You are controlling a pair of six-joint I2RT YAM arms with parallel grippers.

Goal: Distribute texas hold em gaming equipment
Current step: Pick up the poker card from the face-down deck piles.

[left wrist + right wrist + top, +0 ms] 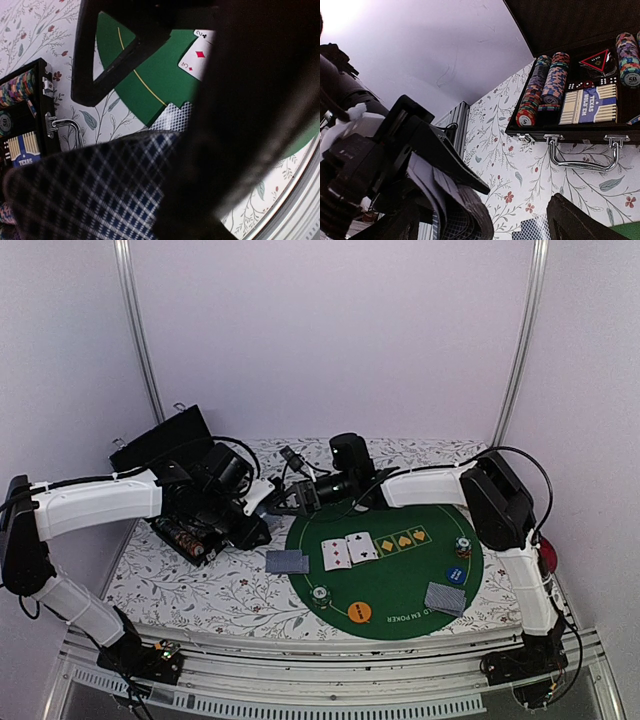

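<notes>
Grey-blue checked card deck (100, 190) gripped in L end effector (268, 502), over bench (170, 580) just off green felt (400, 585) far-L edge. R end effector (292, 498) jaws apart, just beside deck. Face-down pile (287, 562) straddles felt's L rim; second pile (445, 598) near R rim. Open felt btwn face-up cards (350, 550) & orange disc (360, 612).

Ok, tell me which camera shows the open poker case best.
The right wrist view: the case lies open, its chip rows, blue card box and chrome handle plain to see. In the top external view the left arm hides most of the case. The left wrist view catches only one edge of it.
</notes>
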